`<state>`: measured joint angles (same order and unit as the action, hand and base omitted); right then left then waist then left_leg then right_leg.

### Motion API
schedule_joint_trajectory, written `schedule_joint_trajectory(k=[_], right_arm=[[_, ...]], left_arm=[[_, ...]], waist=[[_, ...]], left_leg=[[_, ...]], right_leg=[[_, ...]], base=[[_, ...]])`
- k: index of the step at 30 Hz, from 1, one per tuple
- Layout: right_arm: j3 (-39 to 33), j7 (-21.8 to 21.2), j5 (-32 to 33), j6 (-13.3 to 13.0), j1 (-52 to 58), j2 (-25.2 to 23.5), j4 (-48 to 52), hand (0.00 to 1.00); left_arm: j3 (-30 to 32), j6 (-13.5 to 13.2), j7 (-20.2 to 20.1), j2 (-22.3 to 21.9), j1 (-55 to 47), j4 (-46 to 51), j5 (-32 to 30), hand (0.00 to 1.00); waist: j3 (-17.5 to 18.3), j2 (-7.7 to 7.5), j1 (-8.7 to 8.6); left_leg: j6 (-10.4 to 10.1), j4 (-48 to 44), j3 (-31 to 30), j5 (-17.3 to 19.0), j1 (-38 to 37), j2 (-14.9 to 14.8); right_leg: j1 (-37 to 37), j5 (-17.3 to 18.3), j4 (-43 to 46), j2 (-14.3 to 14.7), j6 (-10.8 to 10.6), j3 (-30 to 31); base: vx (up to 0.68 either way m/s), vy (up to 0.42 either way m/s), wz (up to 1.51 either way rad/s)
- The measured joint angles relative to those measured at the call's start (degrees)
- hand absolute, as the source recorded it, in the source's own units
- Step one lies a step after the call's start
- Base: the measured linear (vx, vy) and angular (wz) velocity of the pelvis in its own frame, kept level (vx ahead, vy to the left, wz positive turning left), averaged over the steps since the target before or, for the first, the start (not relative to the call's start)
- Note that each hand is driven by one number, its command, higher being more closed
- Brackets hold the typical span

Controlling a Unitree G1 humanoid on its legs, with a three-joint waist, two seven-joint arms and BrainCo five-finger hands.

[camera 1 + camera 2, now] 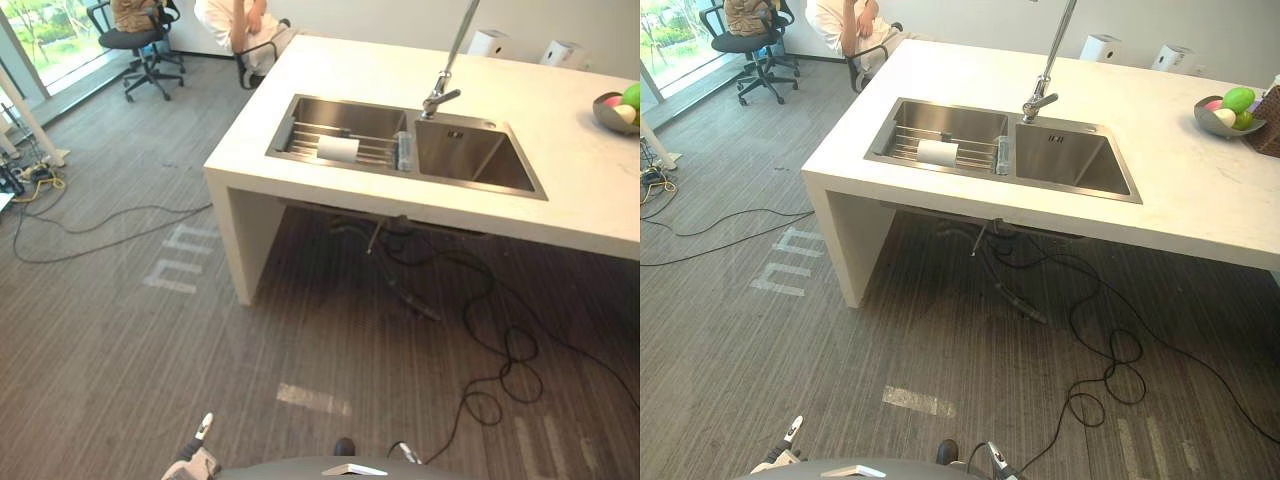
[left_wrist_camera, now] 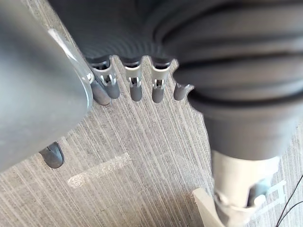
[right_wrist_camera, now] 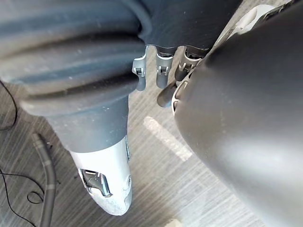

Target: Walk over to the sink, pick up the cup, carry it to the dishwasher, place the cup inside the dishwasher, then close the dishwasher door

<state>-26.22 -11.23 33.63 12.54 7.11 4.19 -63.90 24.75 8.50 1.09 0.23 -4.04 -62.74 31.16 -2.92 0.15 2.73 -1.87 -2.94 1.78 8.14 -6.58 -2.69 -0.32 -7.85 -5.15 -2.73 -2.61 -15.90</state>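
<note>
A white cup (image 1: 338,149) lies on its side on a wire rack in the left basin of a steel double sink (image 1: 505,185). The sink is set in a white counter (image 1: 350,85) a few steps ahead of me. A tall faucet (image 1: 441,97) rises behind the divider, and a clear plastic bottle lies along it. My left hand (image 2: 135,85) hangs low over the grey carpet with straight fingers and holds nothing. My right hand (image 3: 161,71) hangs the same way on the other side, fingers relaxed and empty. Both hands are far from the cup.
A bowl of fruit (image 1: 615,110) sits at the counter's right end, with two white devices (image 1: 490,42) at its back edge. Black cables (image 1: 480,330) loop on the carpet under the sink. White tape marks (image 1: 312,398) lie ahead. A person sits on an office chair (image 1: 140,40) at the far left.
</note>
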Motion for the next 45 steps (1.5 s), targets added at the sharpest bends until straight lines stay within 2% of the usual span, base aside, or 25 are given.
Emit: schedule_joint_trajectory(k=[7,9,11,16,18,19,20,21,22,23,24,26,27,29,31,33,34,35,36,37,39,41,43,44,45], right_arm=[[6.8,0.4,0.0,-5.2,-0.5,0.8,0.2,0.00],[8.0,1.9,-0.1,-7.2,-0.5,0.4,1.5,0.00],[8.0,3.2,-0.2,-9.0,-0.3,-0.6,2.5,0.00],[7.9,3.8,-0.4,-9.6,-0.1,-0.9,2.6,0.00],[8.7,3.2,-0.3,-8.3,-0.4,-0.1,3.1,0.00],[9.5,2.9,-0.2,-8.2,-0.7,0.2,3.1,0.00],[10.6,2.9,-0.3,-7.7,-1.1,0.6,3.1,0.00],[10.6,2.9,-0.3,-7.1,-1.3,1.3,3.1,0.00],[10.5,3.0,-0.3,-7.1,-1.3,1.4,3.2,0.00],[10.2,3.2,-0.2,-7.1,-1.3,1.8,3.3,0.00],[10.1,3.3,-0.2,-7.1,-1.4,2.0,3.3,0.00],[8.6,3.1,0.2,-5.8,-2.6,2.1,3.3,0.00],[8.2,3.1,0.2,-5.6,-2.9,2.0,3.4,0.00],[7.8,3.1,0.2,-4.7,-3.3,1.8,4.5,0.00],[6.6,3.1,0.1,-4.5,-3.2,1.9,4.3,0.00],[5.7,3.1,-0.1,-3.8,-2.2,2.9,4.3,0.00],[5.6,3.1,-0.2,-3.6,-1.9,3.3,3.8,0.00],[5.3,3.1,-0.4,-3.5,-1.7,3.1,2.4,0.00],[5.1,3.1,-0.7,-3.5,-1.7,3.1,1.6,0.00],[4.2,3.2,-1.0,-3.4,-1.5,3.0,0.6,0.00],[-1.5,3.1,-2.0,-4.0,-2.0,3.0,-0.5,0.00],[-2.3,3.1,-2.5,-5.2,-2.7,2.6,-0.5,0.00],[-3.3,3.3,-2.4,-6.6,-2.8,1.9,-0.4,0.00],[-3.3,4.0,-2.3,-7.3,-2.8,1.7,-0.1,0.00],[-3.3,4.2,-1.4,-7.7,-3.0,1.8,0.3,0.00]], left_arm=[[1.9,2.2,2.4,-0.1,0.8,-1.5,1.8,0.00],[1.9,2.1,2.2,-0.1,1.1,-1.4,2.4,0.00],[1.9,2.1,2.4,-0.2,0.8,-0.9,2.1,0.00],[2.9,-1.3,0.9,-0.6,0.1,-0.5,2.4,0.00],[6.5,-4.7,-0.8,-2.7,-1.9,1.9,2.5,0.00],[6.8,-5.5,-1.2,-2.9,-1.9,2.4,2.5,0.00],[6.1,-7.2,-1.4,-2.9,-1.1,4.0,3.6,0.00],[4.1,-8.5,-1.4,-3.3,-1.4,5.7,5.3,0.00],[3.0,-9.1,-1.4,-3.5,-1.3,6.4,5.8,0.00],[0.3,-9.3,-1.2,-3.3,-1.4,8.2,6.3,0.00],[-1.4,-9.4,-1.1,-3.2,-1.4,8.9,6.4,0.00],[-7.6,-9.7,0.0,-3.6,-0.9,12.9,6.3,0.00],[-8.6,-9.8,0.3,-3.8,-0.7,13.5,6.3,0.00],[-11.7,-9.9,2.8,-4.6,-0.6,15.1,6.2,0.00],[-11.7,-11.1,5.2,-4.6,-0.5,15.0,6.2,0.00],[-11.9,-13.1,7.3,-4.5,-1.0,14.7,6.3,0.00],[-12.0,-14.0,7.9,-4.0,-1.2,14.6,6.2,0.00],[-12.1,-15.8,9.1,-3.1,-1.5,15.1,6.1,0.00],[-12.4,-17.5,10.1,-2.8,-1.5,16.0,5.7,0.00],[-12.4,-19.0,11.1,-2.6,-1.1,17.3,4.9,0.00],[-13.7,-23.8,12.7,-2.4,-0.4,20.6,2.1,0.00],[-14.4,-26.7,14.4,-2.2,-1.3,23.7,-1.0,0.00],[-16.0,-28.0,16.5,-1.1,-2.2,25.6,-2.4,0.00],[-16.3,-28.5,17.5,-1.3,-2.2,26.0,-2.6,0.00],[-16.2,-28.8,18.1,-1.7,-2.2,26.0,-2.5,0.00]], waist=[[-1.0,0.45,-1.79],[-1.5,-0.21,-2.39],[-1.1,0.23,-2.72],[-0.5,0.70,-2.19],[0.1,1.38,-1.56],[-0.3,1.22,-1.38],[-0.9,1.19,-0.76],[-1.3,1.53,-0.01],[-2.0,0.70,0.02],[-2.8,2.25,0.02],[-2.8,2.25,0.09],[-2.9,2.15,-0.12],[-2.9,2.20,-0.18],[-3.1,2.29,-0.46],[-3.9,2.86,-0.50],[-4.3,4.18,-0.35],[-4.3,4.08,-0.17],[-3.1,3.00,-0.04],[-2.0,0.92,-0.09],[-1.7,0.35,-0.17],[-1.8,0.38,-0.42],[-2.5,0.57,0.21],[-3.1,0.92,0.28],[-3.1,0.87,0.11],[-3.1,0.86,0.01]], left_leg=[[0.0,0.1,5.9,-0.3,-2.7,-0.2],[0.2,0.5,9.2,-0.3,-3.7,-0.7],[0.0,2.3,12.5,0.1,-4.9,-1.1],[0.0,-0.1,12.4,1.3,-3.5,-2.6],[-1.3,-10.7,15.2,5.0,-0.2,-6.8],[-0.5,-19.5,15.4,6.7,2.9,-7.8],[4.0,-38.2,14.0,2.9,12.2,-10.9],[4.1,-48.6,11.3,-6.4,17.4,-12.3],[3.7,-52.0,10.6,-11.0,19.1,-12.7],[2.6,-56.9,10.3,-12.2,21.3,-13.3],[2.1,-57.2,10.4,-10.3,21.9,-13.2],[0.1,-44.8,12.6,-5.8,22.1,-10.4],[-0.2,-38.6,12.8,-5.6,21.6,-9.3],[-3.5,-8.8,12.4,-8.6,16.9,-5.0],[-4.4,-2.6,12.6,-8.8,16.5,-4.9],[-3.2,-3.5,13.5,-8.5,15.9,-5.5],[-1.5,-6.1,13.1,-11.7,15.9,-5.0],[0.7,-9.2,12.4,-10.7,16.7,-2.5],[2.4,-10.8,12.3,-8.7,17.7,-0.3],[3.7,-11.6,12.2,-7.3,18.0,1.3],[5.1,-11.6,10.8,-4.7,15.9,3.8],[6.1,-9.7,10.6,-3.6,10.8,4.4],[6.1,-6.4,9.7,-2.9,4.9,5.2],[5.9,-4.3,9.3,-2.4,2.2,5.3],[5.4,-2.8,9.2,-2.1,0.4,5.1]], right_leg=[[1.1,0.6,2.6,-0.8,-0.1,0.9],[1.4,2.6,5.6,-2.0,0.2,-1.4],[2.1,3.4,6.4,-3.2,-0.2,-4.5],[2.1,4.7,7.9,-3.0,1.0,-6.3],[0.0,11.5,16.3,-1.8,1.7,-7.0],[-0.8,13.3,18.0,-2.3,1.3,-6.7],[-1.2,15.6,20.5,-3.0,1.7,-6.8],[0.9,15.8,19.7,-3.1,1.7,-6.6],[2.6,15.9,19.0,-3.3,1.7,-6.3],[5.0,16.4,17.9,-3.5,1.9,-6.0],[5.9,16.5,17.6,-3.8,1.8,-5.9],[7.3,16.3,15.0,-5.1,1.1,-5.0],[7.5,16.1,14.5,-5.3,0.8,-4.7],[8.2,16.8,14.0,-6.2,-0.1,-3.5],[10.1,18.3,14.0,-6.1,-1.9,-2.9],[13.1,20.6,13.9,-5.7,-4.3,-1.5],[14.5,21.8,13.7,-6.1,-4.4,0.4],[14.8,23.7,13.7,-7.6,-3.6,3.3],[14.1,24.9,15.3,-9.5,-2.0,4.3],[12.1,24.2,19.9,-11.0,-2.8,5.5],[4.9,18.1,38.3,-13.6,-8.1,9.5],[-0.2,10.8,54.4,-13.9,-11.9,12.4],[-3.5,10.9,65.6,-14.6,-8.2,9.1],[-6.0,13.4,68.4,-15.5,-3.7,5.4],[-9.6,16.1,67.5,-16.1,-1.8,2.5]], base=[[-0.04,0.030,-0.13],[-0.11,0.029,0.23],[-0.05,0.014,0.36],[0.01,-0.020,0.21],[0.17,-0.109,-0.13],[0.13,-0.089,-0.05],[0.08,-0.097,-0.01],[0.10,-0.131,-0.01],[0.20,-0.108,-0.11],[0.19,-0.044,-0.08],[0.27,-0.019,-0.18],[0.22,0.000,-0.24],[0.20,0.045,-0.20],[0.34,0.144,-0.20],[0.36,0.219,-0.26],[0.35,0.239,-0.30],[0.35,0.224,-0.26],[0.45,0.225,-0.15],[0.47,0.207,0.06],[0.59,0.258,0.41],[0.57,0.288,0.54],[0.44,0.141,0.17],[0.42,0.051,0.12],[0.36,-0.023,0.09],[0.34,-0.048,0.02]])
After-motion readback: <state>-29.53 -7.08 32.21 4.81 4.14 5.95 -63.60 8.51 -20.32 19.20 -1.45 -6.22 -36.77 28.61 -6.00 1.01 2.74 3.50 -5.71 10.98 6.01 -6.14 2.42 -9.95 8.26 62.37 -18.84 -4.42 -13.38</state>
